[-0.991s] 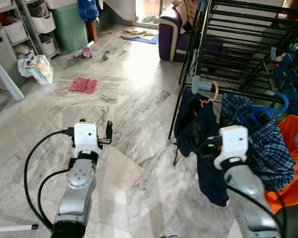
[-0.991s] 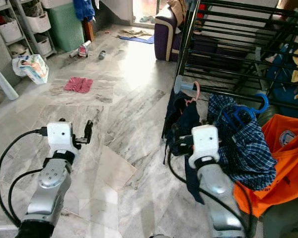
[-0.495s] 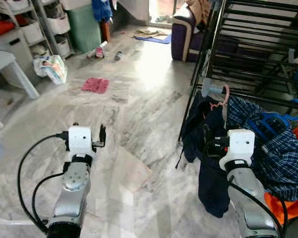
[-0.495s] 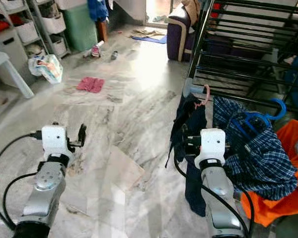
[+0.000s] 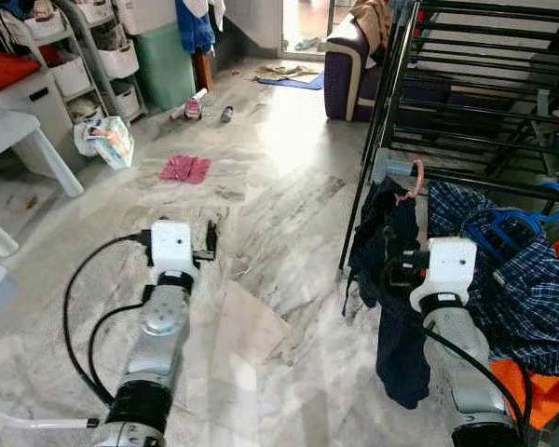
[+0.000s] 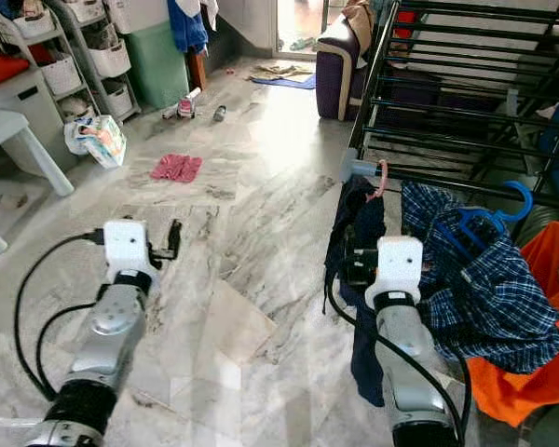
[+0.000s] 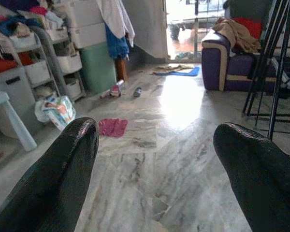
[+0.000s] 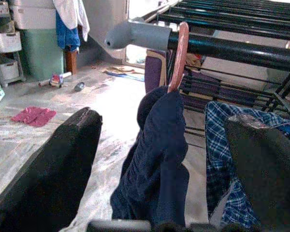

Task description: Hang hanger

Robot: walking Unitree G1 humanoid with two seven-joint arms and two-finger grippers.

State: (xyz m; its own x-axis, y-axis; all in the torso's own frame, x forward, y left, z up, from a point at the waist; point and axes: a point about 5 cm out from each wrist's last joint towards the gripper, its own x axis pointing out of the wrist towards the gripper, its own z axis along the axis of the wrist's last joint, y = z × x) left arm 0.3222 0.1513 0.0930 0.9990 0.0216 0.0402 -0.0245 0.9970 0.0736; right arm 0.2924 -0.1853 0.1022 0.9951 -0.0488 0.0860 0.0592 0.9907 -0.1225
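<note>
A pink hanger [image 8: 180,53] hooks over the black drying rack's front rail [image 8: 222,46], and a dark navy garment [image 5: 377,233] hangs from it. Beside it, a blue hanger [image 5: 542,201] carries a blue plaid shirt [image 5: 512,279] on the same rail. My right gripper [image 8: 166,123] is open, level with the navy garment just below the rail, with one finger on either side of it and nothing gripped. My left gripper [image 7: 154,130] is open and empty, held out over the marble floor well left of the rack.
An orange garment [image 5: 552,377] lies low at the right under the plaid shirt. A pink cloth [image 5: 184,168] and a plastic bag [image 5: 105,140] lie on the floor ahead. Shelves with bins and a white table leg [image 5: 37,154] stand left, a purple sofa [image 5: 349,56] behind.
The head view has swung slightly, so the whole scene shifts. My left arm has edged a little toward the middle. The right gripper stays in front of the navy garment.
</note>
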